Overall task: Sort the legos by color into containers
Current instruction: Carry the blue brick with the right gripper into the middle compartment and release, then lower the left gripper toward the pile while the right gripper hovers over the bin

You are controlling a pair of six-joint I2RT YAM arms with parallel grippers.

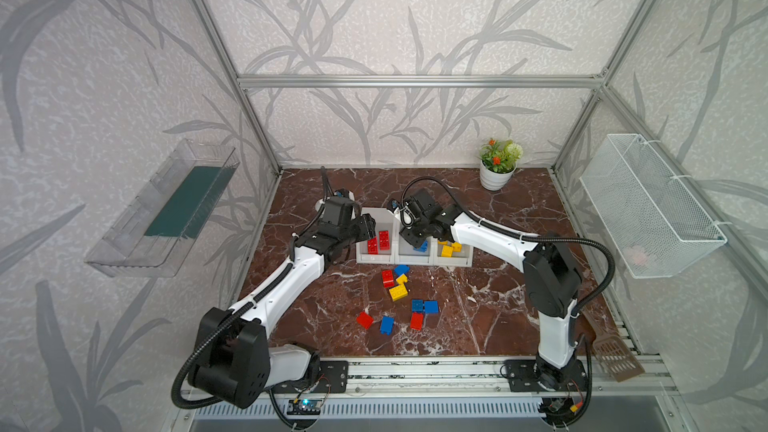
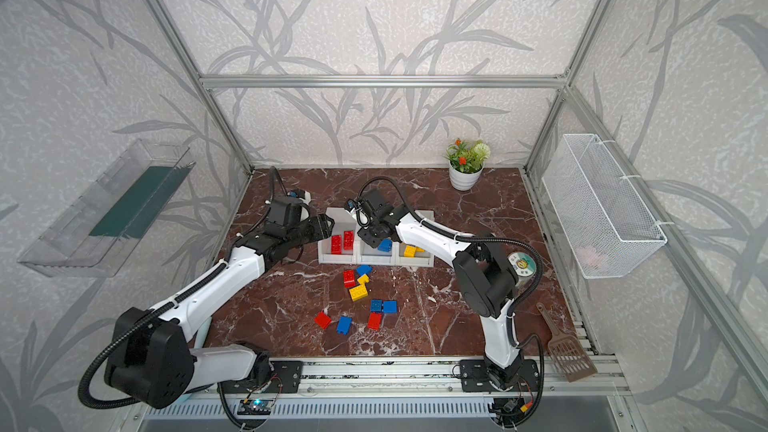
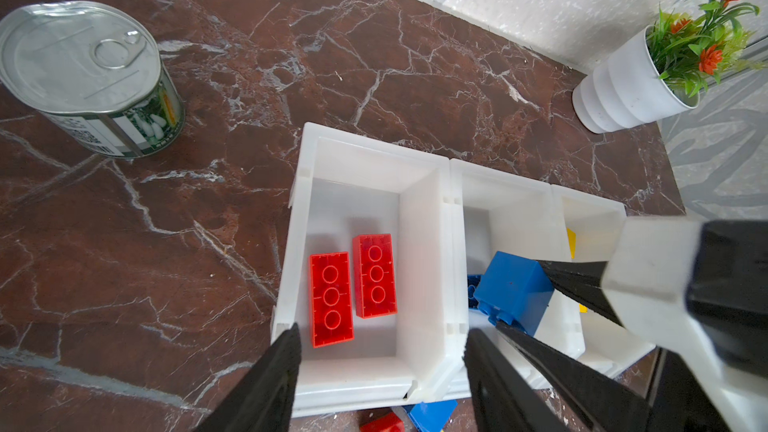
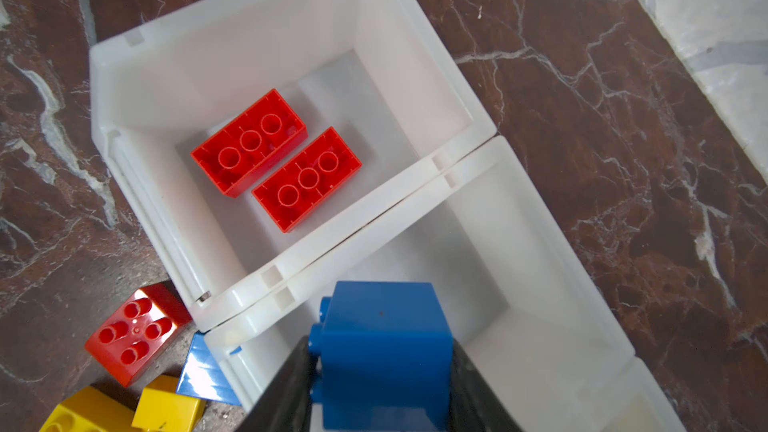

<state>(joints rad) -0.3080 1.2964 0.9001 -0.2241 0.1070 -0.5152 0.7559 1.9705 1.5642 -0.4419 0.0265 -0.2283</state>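
Note:
Three joined white containers [image 1: 376, 260] stand mid-table. Two red legos [image 3: 332, 297] lie in the left bin [image 3: 374, 147], and yellow legos [image 1: 449, 249] lie in the right one. My right gripper [image 4: 380, 351] hangs over the middle bin [image 4: 540, 263], letting go of a blue lego [image 4: 386, 338] that also shows in the left wrist view [image 3: 515, 284]. Over the left bin's front my left gripper [image 3: 380, 334] stands open and empty. Several loose legos in red [image 1: 388, 278], yellow [image 1: 398, 292] and blue [image 1: 431, 306] lie on the table in front of the bins.
A tin can [image 3: 83, 76] stands left of the bins, and another can [image 2: 521, 265] sits behind the right arm. A potted plant [image 1: 497, 164] is at the back right. A wire basket [image 1: 648, 205], a clear tray [image 1: 162, 209] and a brown scoop [image 1: 611, 351] line the sides.

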